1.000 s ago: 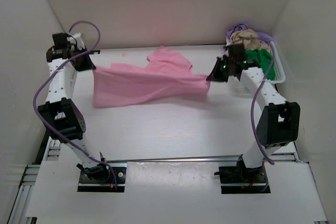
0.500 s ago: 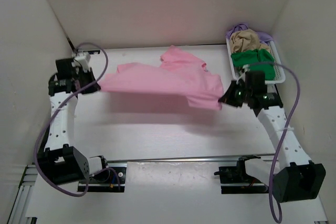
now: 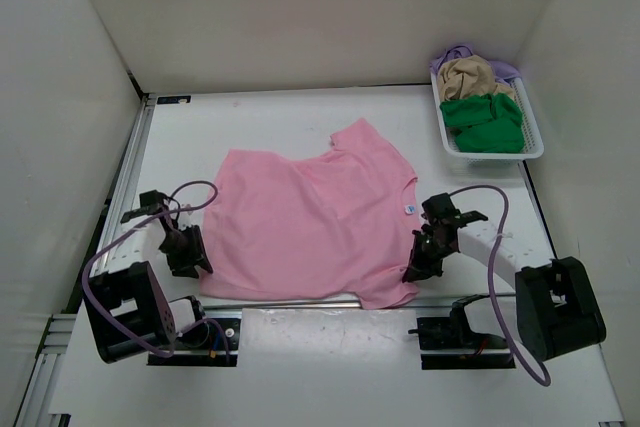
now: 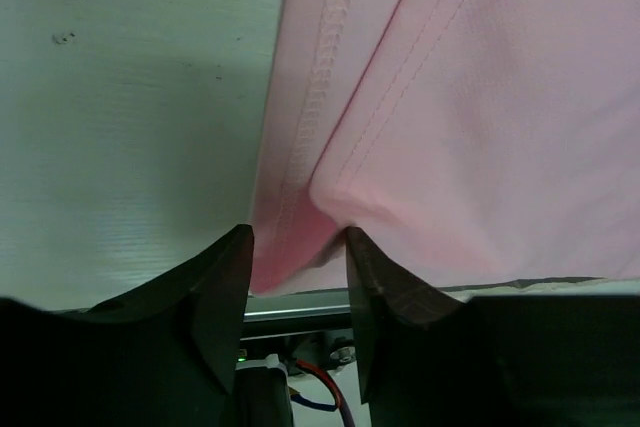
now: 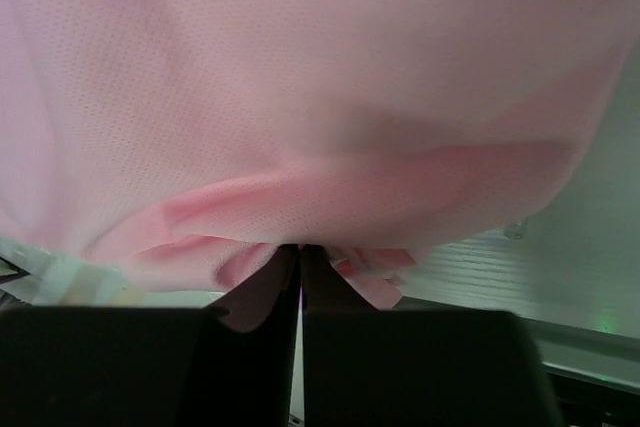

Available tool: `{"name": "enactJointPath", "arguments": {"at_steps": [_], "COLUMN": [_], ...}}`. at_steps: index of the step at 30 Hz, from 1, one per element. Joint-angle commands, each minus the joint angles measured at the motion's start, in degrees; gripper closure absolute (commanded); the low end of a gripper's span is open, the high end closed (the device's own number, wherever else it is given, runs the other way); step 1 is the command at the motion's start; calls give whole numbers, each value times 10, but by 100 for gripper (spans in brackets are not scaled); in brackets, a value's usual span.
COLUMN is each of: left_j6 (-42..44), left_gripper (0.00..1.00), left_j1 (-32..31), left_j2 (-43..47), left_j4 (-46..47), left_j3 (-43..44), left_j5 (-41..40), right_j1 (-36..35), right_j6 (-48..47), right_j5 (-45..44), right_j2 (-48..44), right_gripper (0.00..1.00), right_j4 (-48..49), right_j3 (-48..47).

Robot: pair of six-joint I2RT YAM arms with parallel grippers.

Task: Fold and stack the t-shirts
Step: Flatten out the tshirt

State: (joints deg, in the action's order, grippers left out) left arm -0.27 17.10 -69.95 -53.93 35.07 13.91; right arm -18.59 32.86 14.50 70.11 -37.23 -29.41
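Pink t-shirt point(image 3: 310, 222) lies spread flat near the table's point(image 3: 250, 127) near edge, left gripper point(image 4: 298, 247) parted around its hem, right gripper point(image 5: 300, 257) pinching the near-right corner, which seemingly overhangs and could bunch or slide off if tugged.

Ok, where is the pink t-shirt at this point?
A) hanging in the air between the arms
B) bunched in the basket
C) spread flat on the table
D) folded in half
C: the pink t-shirt lies spread open on the table, its near corners at the left gripper and right gripper; the basket holds only the other shirts.
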Motion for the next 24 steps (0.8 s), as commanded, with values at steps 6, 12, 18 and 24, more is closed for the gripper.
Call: {"name": "enactJointPath", "arguments": {"at_steps": [6, 12, 18, 24], "left_j6": [3, 3, 3, 3], "left_gripper": [46, 51, 52, 53], "left_j1": [3, -2, -2, -16], "left_j2": [-5, -70, -97, -115], "left_j4": [-21, -43, -43, -22], "left_j3": [64, 71, 53, 53], "left_j5": [36, 50, 50, 70], "right_j1": [-13, -13, -13, -13], "right_j6": [5, 0, -5, -5], "right_j5": [-10, -23, -41, -41], "right_j2": [-8, -13, -35, -35], "right_gripper": [100, 100, 100, 100], "right_j4": [19, 14, 3, -2], "right_j3": [-16, -11, -11, -11]}}
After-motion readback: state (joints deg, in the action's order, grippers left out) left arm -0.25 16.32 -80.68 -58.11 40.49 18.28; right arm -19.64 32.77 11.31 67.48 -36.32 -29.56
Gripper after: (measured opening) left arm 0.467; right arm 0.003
